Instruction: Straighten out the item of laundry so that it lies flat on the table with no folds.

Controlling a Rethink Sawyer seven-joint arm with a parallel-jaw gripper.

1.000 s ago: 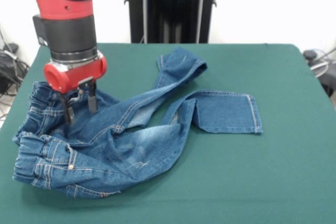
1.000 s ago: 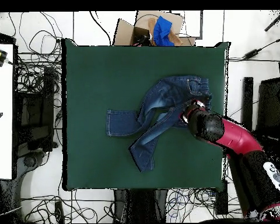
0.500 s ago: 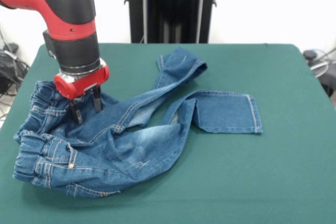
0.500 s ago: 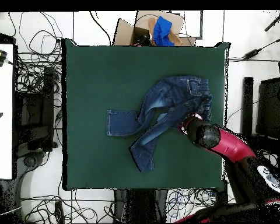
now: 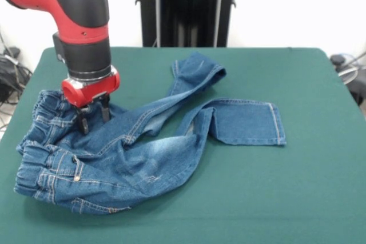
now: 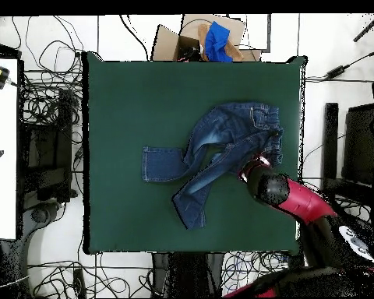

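Front view: my gripper point(image 5: 92, 115) stands over the waistband end of the jeans point(image 5: 131, 147), at about nine o'clock on the table point(image 5: 309, 198). My two fingers point(image 5: 104, 108) point down with a visible gap between them; the jaws are parted and grip nothing. Whether the tips touch the denim I cannot tell.

The jeans lie crumpled toward the left half of the table. The elastic waistband is bunched at the eight o'clock side. One leg runs up toward twelve o'clock and folds back on itself; the other runs toward three o'clock with its hemmed end doubled over flat. The two legs spread apart near the middle.

The table is covered in plain dark green cloth, far wider than the garment. Behind it stand a black upright frame point(image 5: 186, 7) and a white wall.

Overhead view: this alone shows a cardboard box point(image 6: 198, 37) just beyond the table's twelve o'clock edge, holding a blue item point(image 6: 217, 40). It also shows tangled cables point(image 6: 46, 101) on the floor around the table and a white bench point(image 6: 1, 148) at nine o'clock. My arm point(image 6: 295, 198) enters from five o'clock and hides the gripper.
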